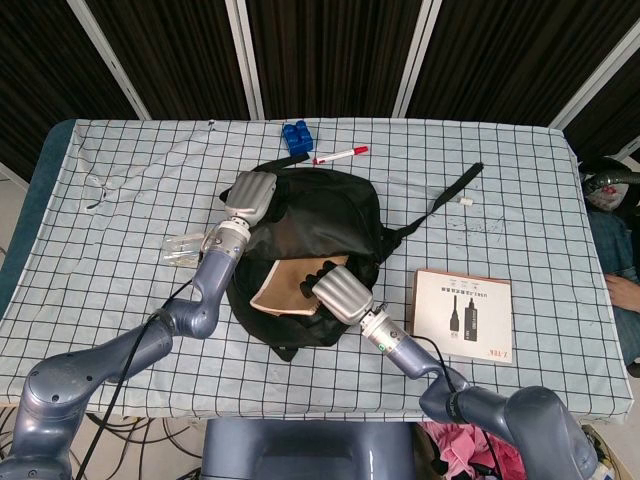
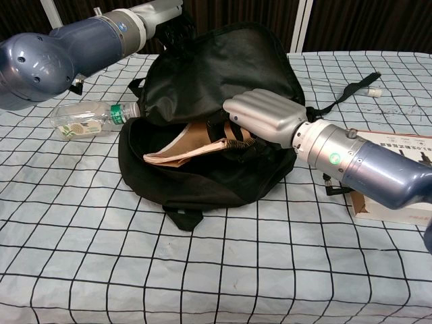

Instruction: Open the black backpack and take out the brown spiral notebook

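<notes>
The black backpack (image 1: 325, 210) (image 2: 216, 67) lies in the middle of the table with its mouth open toward me. My left hand (image 1: 250, 192) (image 2: 169, 17) grips the upper flap at the bag's far left and holds it up. The brown spiral notebook (image 1: 283, 285) (image 2: 183, 146) sticks halfway out of the opening, its spiral edge tilted upward. My right hand (image 1: 340, 294) (image 2: 264, 115) has its dark fingers curled over that spiral edge and holds it. The rest of the notebook is hidden inside the bag.
A clear plastic bottle (image 1: 185, 247) (image 2: 88, 119) lies left of the bag. A white box (image 1: 463, 315) (image 2: 395, 202) sits to the right. A red marker (image 1: 340, 154) and blue block (image 1: 296, 134) lie behind the bag. The bag's strap (image 1: 445, 200) (image 2: 347, 91) trails right.
</notes>
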`<move>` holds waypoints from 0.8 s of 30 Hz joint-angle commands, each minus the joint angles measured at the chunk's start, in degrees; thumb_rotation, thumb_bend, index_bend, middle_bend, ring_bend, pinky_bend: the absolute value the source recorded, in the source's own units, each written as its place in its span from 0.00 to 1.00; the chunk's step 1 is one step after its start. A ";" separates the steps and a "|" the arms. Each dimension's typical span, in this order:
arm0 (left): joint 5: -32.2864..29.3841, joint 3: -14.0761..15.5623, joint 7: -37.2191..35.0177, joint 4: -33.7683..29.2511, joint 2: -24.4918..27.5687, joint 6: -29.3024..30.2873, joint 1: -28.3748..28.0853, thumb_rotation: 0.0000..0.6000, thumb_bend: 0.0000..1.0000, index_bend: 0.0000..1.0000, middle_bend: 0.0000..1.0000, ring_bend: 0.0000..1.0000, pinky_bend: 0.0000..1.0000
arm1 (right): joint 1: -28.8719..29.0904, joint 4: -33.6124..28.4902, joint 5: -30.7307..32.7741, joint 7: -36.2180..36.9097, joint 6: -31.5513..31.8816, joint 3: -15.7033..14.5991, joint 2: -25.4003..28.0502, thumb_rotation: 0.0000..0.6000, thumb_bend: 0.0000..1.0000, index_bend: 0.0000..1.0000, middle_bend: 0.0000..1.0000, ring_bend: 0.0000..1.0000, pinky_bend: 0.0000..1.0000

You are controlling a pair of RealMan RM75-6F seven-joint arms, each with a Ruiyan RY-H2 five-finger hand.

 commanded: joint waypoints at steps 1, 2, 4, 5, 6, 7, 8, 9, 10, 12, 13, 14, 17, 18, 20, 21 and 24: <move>-0.46 -0.09 0.50 -0.35 0.21 0.23 0.09 1.00 0.41 0.61 0.63 0.44 0.36 | -0.35 -0.09 0.44 0.91 0.30 0.17 -0.29 1.00 0.50 0.60 0.53 0.58 0.40; -0.59 -0.10 0.63 -0.51 0.29 0.23 0.12 1.00 0.41 0.61 0.63 0.44 0.36 | -0.36 -0.12 0.50 1.20 0.12 0.07 -0.29 1.00 0.51 0.63 0.55 0.59 0.40; -0.79 -0.10 0.90 -0.82 0.47 0.23 0.16 1.00 0.41 0.61 0.63 0.44 0.36 | -0.38 -0.05 0.57 1.58 0.21 0.11 -0.35 1.00 0.51 0.67 0.59 0.62 0.43; -0.92 -0.11 1.02 -0.97 0.56 0.22 0.19 1.00 0.41 0.61 0.63 0.44 0.36 | -0.45 0.07 0.60 1.65 0.62 0.27 -0.50 1.00 0.51 0.69 0.60 0.63 0.44; -1.10 -0.15 1.10 -1.16 0.65 0.15 0.23 1.00 0.41 0.61 0.63 0.44 0.36 | -0.55 0.16 0.55 1.84 1.13 0.36 -0.67 1.00 0.51 0.70 0.61 0.64 0.46; -1.23 -0.18 1.15 -1.31 0.73 0.09 0.25 1.00 0.41 0.61 0.63 0.44 0.36 | -0.62 0.21 0.52 2.05 1.48 0.41 -0.77 1.00 0.51 0.72 0.62 0.65 0.47; -1.41 -0.19 1.23 -1.56 0.90 -0.07 0.30 1.00 0.41 0.61 0.63 0.44 0.36 | -0.73 0.29 0.52 2.42 2.00 0.56 -0.91 1.00 0.51 0.73 0.63 0.65 0.48; -1.61 -0.17 1.33 -1.82 1.09 -0.28 0.36 1.00 0.41 0.61 0.63 0.44 0.36 | -0.80 0.33 0.54 2.78 2.48 0.74 -1.00 1.00 0.51 0.74 0.63 0.65 0.48; -1.77 -0.12 1.44 -2.09 1.28 -0.48 0.42 1.00 0.41 0.61 0.62 0.44 0.36 | -0.84 0.29 0.57 3.17 2.94 0.95 -1.01 1.00 0.51 0.75 0.64 0.66 0.48; -1.97 0.06 1.68 -2.65 1.69 -0.81 0.56 1.00 0.41 0.61 0.62 0.43 0.36 | -0.96 0.13 0.56 3.79 3.94 1.34 -0.94 1.00 0.52 0.75 0.64 0.66 0.48; -2.04 0.13 1.73 -2.92 1.86 -0.90 0.63 1.00 0.40 0.61 0.62 0.43 0.36 | -1.02 -0.01 0.52 4.04 4.42 1.49 -0.81 1.00 0.51 0.75 0.64 0.66 0.48; -2.13 0.16 1.72 -3.15 1.99 -0.95 0.69 1.00 0.40 0.60 0.62 0.43 0.35 | -1.10 -0.21 0.43 4.26 4.87 1.57 -0.57 1.00 0.51 0.75 0.64 0.66 0.48; -2.46 0.02 1.52 -3.55 2.22 -1.00 0.81 1.00 0.40 0.60 0.61 0.43 0.35 | -1.41 -0.99 -0.20 4.76 6.42 1.49 0.31 1.00 0.51 0.75 0.64 0.66 0.48; -2.56 -0.04 1.47 -3.60 2.24 -0.88 0.83 1.00 0.40 0.60 0.61 0.42 0.35 | -1.61 -1.31 -0.67 4.83 7.30 1.31 0.83 1.00 0.52 0.75 0.64 0.66 0.48; -2.52 -0.10 1.44 -3.55 2.15 -0.30 0.86 1.00 0.40 0.60 0.61 0.42 0.35 | -2.32 -2.42 -1.57 5.25 9.38 0.91 2.22 1.00 0.52 0.75 0.64 0.66 0.48; -2.41 -0.09 1.36 -3.48 2.08 0.00 0.90 1.00 0.40 0.59 0.61 0.42 0.35 | -2.80 -3.31 -1.92 5.72 10.45 0.71 3.04 1.00 0.51 0.75 0.64 0.66 0.48; -2.11 0.21 0.83 -2.94 1.77 0.12 1.10 1.00 0.40 0.59 0.60 0.41 0.35 | -5.63 -8.80 -3.25 7.33 15.19 -0.31 8.44 1.00 0.51 0.75 0.64 0.66 0.48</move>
